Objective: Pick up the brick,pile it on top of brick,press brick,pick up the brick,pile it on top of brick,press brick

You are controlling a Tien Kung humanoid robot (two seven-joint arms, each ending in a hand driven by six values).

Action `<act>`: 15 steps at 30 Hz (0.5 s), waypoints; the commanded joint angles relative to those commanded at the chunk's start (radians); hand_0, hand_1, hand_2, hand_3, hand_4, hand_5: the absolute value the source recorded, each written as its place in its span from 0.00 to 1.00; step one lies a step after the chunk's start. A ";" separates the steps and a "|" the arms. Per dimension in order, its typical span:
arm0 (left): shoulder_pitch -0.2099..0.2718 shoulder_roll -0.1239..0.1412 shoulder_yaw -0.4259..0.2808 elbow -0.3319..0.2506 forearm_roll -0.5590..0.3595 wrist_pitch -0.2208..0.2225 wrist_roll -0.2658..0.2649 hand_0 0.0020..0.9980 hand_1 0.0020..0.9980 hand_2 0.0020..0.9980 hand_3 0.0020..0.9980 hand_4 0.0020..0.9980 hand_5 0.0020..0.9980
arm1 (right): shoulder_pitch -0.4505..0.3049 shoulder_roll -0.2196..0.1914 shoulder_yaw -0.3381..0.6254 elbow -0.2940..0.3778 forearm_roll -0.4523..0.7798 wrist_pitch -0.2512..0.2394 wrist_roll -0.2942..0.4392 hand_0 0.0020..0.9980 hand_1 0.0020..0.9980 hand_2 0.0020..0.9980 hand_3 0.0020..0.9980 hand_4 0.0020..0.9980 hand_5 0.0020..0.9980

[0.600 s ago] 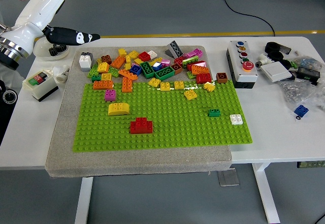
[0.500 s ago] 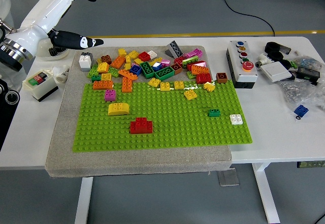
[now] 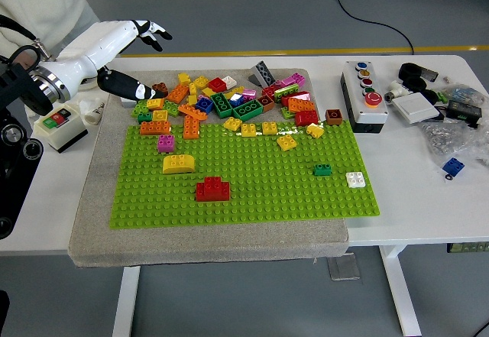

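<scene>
The left hand (image 3: 130, 54) hovers above the far left corner of the green baseplate (image 3: 252, 192) on the white bench (image 3: 428, 207), fingers spread and empty. The loose bricks (image 3: 229, 100) lie heaped along the plate's far edge, while a red brick (image 3: 212, 189) stacked two layers high stands on the plate's near left part, with a yellow brick (image 3: 178, 163) just beyond it.

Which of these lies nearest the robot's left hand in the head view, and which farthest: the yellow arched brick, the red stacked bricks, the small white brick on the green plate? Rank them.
Measured from the left hand, at the mat's far left corner:
1. Yellow arched brick, on the left of the green plate.
2. Red stacked bricks, near the plate's middle, towards the near edge.
3. Small white brick, by the plate's right edge.
</scene>
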 joint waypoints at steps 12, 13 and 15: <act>-0.006 -0.037 0.017 0.039 0.029 -0.100 0.027 0.72 0.63 0.53 0.58 1.00 0.07 | 0.005 -0.004 0.002 0.000 0.000 0.000 0.001 0.74 0.65 0.72 0.60 0.80 0.31; -0.005 -0.042 0.019 0.042 0.029 -0.107 0.031 0.72 0.63 0.53 0.58 1.00 0.07 | 0.006 -0.005 0.003 0.000 0.000 0.000 0.001 0.74 0.65 0.72 0.60 0.80 0.31; -0.002 -0.053 0.023 0.048 0.029 -0.118 0.039 0.72 0.63 0.53 0.58 1.00 0.07 | 0.007 -0.006 0.003 0.000 -0.001 0.000 0.000 0.74 0.65 0.72 0.60 0.80 0.31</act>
